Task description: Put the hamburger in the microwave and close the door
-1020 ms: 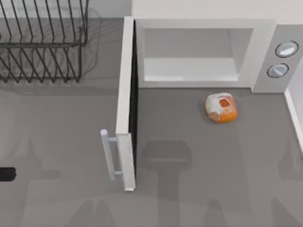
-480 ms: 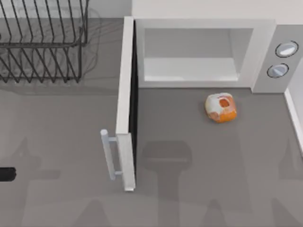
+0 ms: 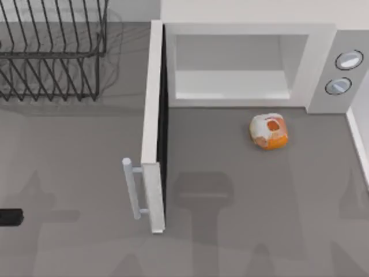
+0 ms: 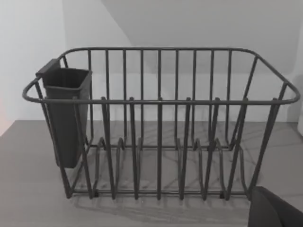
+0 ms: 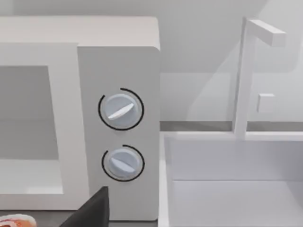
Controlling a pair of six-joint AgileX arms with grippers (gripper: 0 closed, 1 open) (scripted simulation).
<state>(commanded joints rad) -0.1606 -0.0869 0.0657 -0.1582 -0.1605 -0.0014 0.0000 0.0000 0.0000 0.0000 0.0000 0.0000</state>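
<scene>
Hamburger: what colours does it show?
The hamburger is orange and cream with white patches, clearest in the top view.

Item count on my table (image 3: 86, 150): one microwave (image 3: 248, 34), with one door (image 3: 153, 127), one bar handle (image 3: 131, 187) and two round knobs (image 3: 349, 60); one hamburger (image 3: 269, 131); one wire dish rack (image 3: 55, 52), holding one dark cup (image 4: 66, 113).

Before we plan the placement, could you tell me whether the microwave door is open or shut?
Open: the door stands swung out from the microwave, exposing its pale cavity.
</scene>
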